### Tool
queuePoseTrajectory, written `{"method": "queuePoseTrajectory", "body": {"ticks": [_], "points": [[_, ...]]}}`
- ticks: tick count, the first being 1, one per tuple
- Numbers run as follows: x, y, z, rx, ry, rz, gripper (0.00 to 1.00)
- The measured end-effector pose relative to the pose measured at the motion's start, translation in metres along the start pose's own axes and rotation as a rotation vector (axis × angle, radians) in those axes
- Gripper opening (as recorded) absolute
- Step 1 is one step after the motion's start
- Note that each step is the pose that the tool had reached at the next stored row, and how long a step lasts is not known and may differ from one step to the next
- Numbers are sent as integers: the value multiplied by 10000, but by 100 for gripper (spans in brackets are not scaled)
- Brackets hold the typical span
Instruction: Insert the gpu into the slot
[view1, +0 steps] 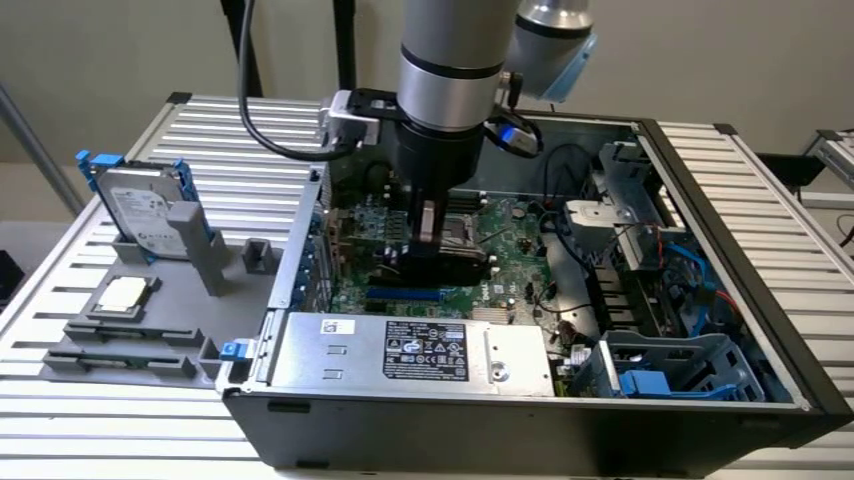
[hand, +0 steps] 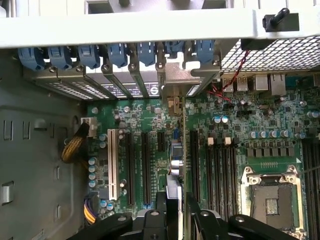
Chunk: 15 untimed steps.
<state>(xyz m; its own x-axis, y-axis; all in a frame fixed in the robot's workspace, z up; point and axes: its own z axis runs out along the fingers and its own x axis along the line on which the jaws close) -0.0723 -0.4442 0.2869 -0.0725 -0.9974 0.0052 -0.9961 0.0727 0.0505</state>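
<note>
End effector (view1: 430, 236) is clamped on the gpu (view1: 451, 265), holding it on edge inside the open computer case (view1: 534, 432). The card hangs low over the motherboard (view1: 518, 222), with the blue slot (view1: 400, 295) just below it, towards the exterior view's left; whether they touch I cannot tell. Black slots (hand: 145, 165) run parallel nearby, and the power supply (view1: 400, 350) sits close in front. The case stands on a slatted table (view1: 240, 125). The likely risk is a slight offset or tilt: the card's edge could land beside the slot, or its metal bracket could catch the case's rear wall, jamming it.
</note>
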Motion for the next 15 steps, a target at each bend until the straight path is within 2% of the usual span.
{"method": "queuePoseTrajectory", "body": {"ticks": [7,15], "points": [[6,28,68,-30,-12,249,26],[9,45,112,-64,-23,265,26]]}}
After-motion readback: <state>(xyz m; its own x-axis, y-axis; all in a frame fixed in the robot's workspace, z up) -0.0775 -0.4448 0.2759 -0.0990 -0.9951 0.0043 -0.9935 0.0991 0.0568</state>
